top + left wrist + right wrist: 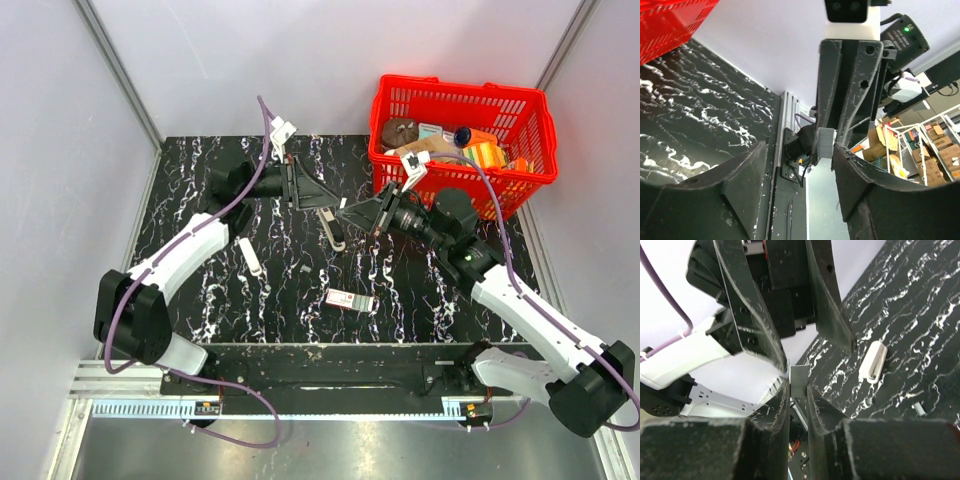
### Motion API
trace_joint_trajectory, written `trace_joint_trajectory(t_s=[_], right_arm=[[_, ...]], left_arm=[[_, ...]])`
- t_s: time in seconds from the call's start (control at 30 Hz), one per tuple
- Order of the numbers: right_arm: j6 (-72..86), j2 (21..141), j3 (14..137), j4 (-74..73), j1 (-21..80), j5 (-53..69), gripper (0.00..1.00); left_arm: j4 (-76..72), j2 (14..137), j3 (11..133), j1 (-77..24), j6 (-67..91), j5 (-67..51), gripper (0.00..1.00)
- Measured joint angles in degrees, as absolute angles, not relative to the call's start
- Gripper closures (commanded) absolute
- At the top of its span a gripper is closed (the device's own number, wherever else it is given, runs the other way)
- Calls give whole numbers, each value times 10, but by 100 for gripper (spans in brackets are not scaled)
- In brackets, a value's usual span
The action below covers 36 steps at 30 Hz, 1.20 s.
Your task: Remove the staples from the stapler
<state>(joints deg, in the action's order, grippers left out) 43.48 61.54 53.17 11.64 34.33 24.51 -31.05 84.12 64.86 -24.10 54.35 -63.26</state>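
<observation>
A short silvery strip of staples [800, 375] is pinched between the fingers of my right gripper [798, 386], which is shut on it. In the left wrist view the same strip of staples [826, 145] pokes out of the right gripper's fingers [850, 90], just beyond my left gripper [799, 150], whose jaws stand open and apart from the strip. From above, the left gripper [328, 198] and right gripper [347, 212] meet tip to tip over the table's middle. The slim grey stapler [332, 228] lies on the table just below them.
A white slim bar [250, 257] lies left of centre, also visible from the right wrist [873, 361]. A small pink-and-white box [350, 300] lies nearer the front. A red basket [530, 125] with several items stands at the back right. Grey walls enclose the black marbled table [200, 300].
</observation>
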Motion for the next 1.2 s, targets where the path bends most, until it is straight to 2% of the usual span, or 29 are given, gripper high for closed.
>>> trace_joint_trajectory(t_s=[0.27, 0.47, 0.77, 1.2], right_arm=[[409, 597, 520, 17, 343, 220, 90], [392, 596, 505, -64, 343, 185, 91], [385, 593, 466, -141, 343, 134, 93], [404, 556, 369, -197, 343, 75, 92]], left_arm=[[8, 852, 740, -211, 258, -591, 31], [147, 876, 749, -209, 88, -538, 29], [216, 962, 747, -229, -59, -451, 30], [226, 1025, 705, -347, -199, -272, 34]])
